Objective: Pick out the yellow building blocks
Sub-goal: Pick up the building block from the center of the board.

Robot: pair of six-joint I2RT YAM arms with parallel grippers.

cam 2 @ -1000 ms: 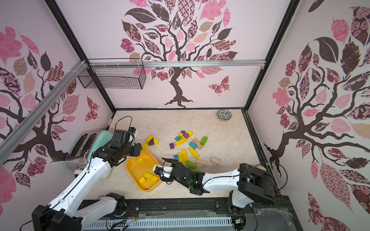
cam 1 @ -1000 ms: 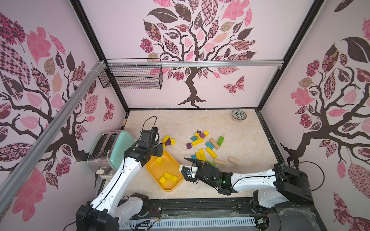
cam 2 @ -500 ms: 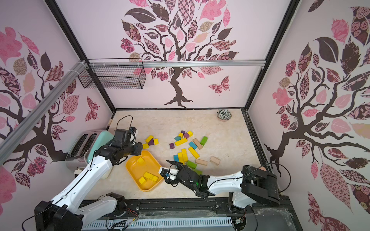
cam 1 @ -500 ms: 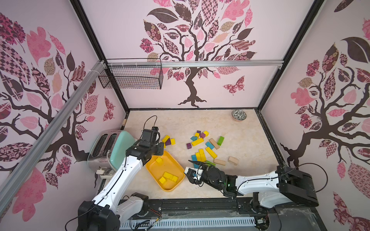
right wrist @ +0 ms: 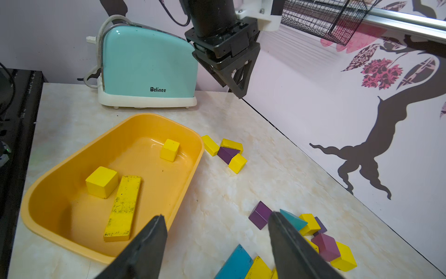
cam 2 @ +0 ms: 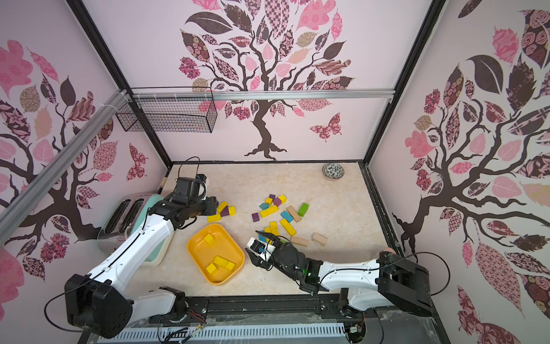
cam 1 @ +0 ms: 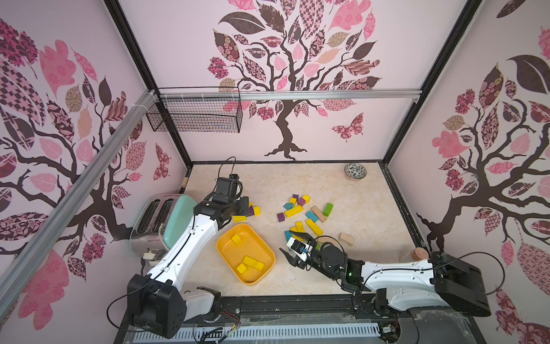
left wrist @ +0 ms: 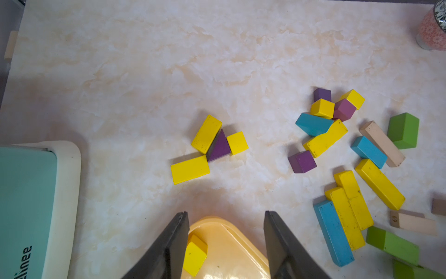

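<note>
Three yellow building blocks lie in the orange-yellow tray (cam 1: 221, 256) (right wrist: 72, 154): a cube (cam 1: 236, 238) (right wrist: 170, 149), a long bar (cam 1: 253, 263) (right wrist: 123, 207) and another cube (right wrist: 101, 182). Just beyond the tray's far end, three more (left wrist: 206, 134) (left wrist: 190, 169) (left wrist: 237, 142) surround a purple wedge (left wrist: 219, 146). Further yellow bars (cam 1: 313, 227) (left wrist: 380, 183) and cubes (left wrist: 322, 108) sit in the mixed heap. My left gripper (left wrist: 225, 213) (cam 1: 244, 205) hangs open and empty over the tray's far end. My right gripper (right wrist: 216, 215) (cam 1: 287, 242) is open and empty between tray and heap.
A mint toaster (cam 1: 166, 214) (right wrist: 147, 65) stands left of the tray. Blue (left wrist: 334, 233), green (left wrist: 403, 130), purple (left wrist: 303, 161) and pale wooden (left wrist: 381, 143) blocks mix with the yellow ones. A patterned bowl (cam 1: 355, 172) sits at the back right. A wire basket (cam 1: 196, 114) hangs on the back wall.
My right gripper has drawn back from the tray's edge to the right, toward the heap. My left gripper has shifted toward the far blocks. The blocks in the tray stay put.
</note>
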